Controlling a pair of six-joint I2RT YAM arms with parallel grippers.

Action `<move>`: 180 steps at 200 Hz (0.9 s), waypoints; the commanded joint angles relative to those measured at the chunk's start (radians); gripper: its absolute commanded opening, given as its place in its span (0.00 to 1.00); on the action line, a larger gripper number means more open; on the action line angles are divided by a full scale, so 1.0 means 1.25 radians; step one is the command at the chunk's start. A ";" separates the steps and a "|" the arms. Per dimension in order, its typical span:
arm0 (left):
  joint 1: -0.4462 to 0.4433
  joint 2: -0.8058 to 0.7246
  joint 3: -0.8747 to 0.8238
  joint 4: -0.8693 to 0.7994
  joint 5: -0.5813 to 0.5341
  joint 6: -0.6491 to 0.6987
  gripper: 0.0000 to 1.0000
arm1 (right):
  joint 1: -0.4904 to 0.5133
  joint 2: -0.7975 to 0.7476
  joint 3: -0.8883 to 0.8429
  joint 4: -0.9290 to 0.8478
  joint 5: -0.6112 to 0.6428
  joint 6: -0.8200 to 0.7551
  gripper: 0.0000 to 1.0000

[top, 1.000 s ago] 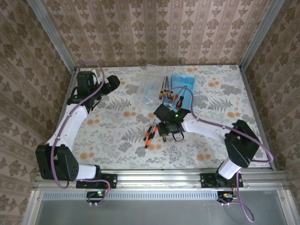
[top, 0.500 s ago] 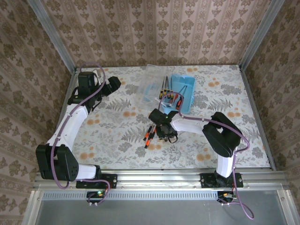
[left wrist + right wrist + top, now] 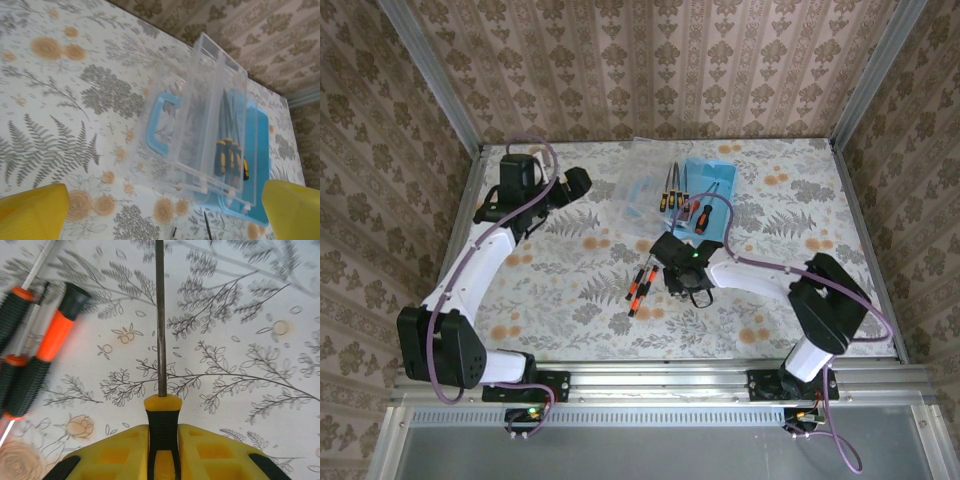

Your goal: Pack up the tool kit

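The tool kit is a blue case (image 3: 712, 190) with a clear lid (image 3: 200, 125) swung open to its left, at the back of the table. Several yellow-and-black screwdrivers (image 3: 227, 156) lie in the case. My right gripper (image 3: 162, 440) is shut on the handle of a yellow-and-black screwdriver (image 3: 163, 407), whose shaft points away over the table. In the top view this gripper (image 3: 686, 284) sits low at mid-table. Orange-and-black screwdrivers (image 3: 47, 347) lie just left of it (image 3: 640, 283). My left gripper (image 3: 576, 183) hangs open left of the lid, nothing between its fingers (image 3: 32, 212).
A red-handled screwdriver (image 3: 701, 217) lies at the case's near edge. The floral tablecloth (image 3: 550, 290) covers the table. Patterned walls and metal posts (image 3: 865, 75) close in the back and sides. Purple cables loop along both arms.
My right gripper has closed on the yellow-and-black screwdriver beside the orange ones and turned a little. My left gripper has shifted right, toward the lid.
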 commanded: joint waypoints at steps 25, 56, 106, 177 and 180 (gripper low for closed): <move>-0.015 -0.005 0.019 -0.019 -0.026 0.041 1.00 | -0.012 -0.158 -0.035 -0.041 0.051 0.006 0.22; -0.016 0.016 0.027 -0.030 -0.021 0.045 1.00 | -0.056 -0.246 -0.019 -0.070 0.036 -0.014 0.22; -0.016 0.016 0.027 -0.030 -0.029 0.050 1.00 | -0.199 -0.234 0.109 -0.055 -0.049 -0.084 0.22; -0.016 0.013 0.028 -0.035 -0.039 0.055 1.00 | -0.317 0.101 0.397 0.029 -0.273 -0.024 0.21; -0.016 0.013 0.027 -0.034 -0.040 0.055 1.00 | -0.321 0.116 0.406 0.046 -0.284 -0.017 0.21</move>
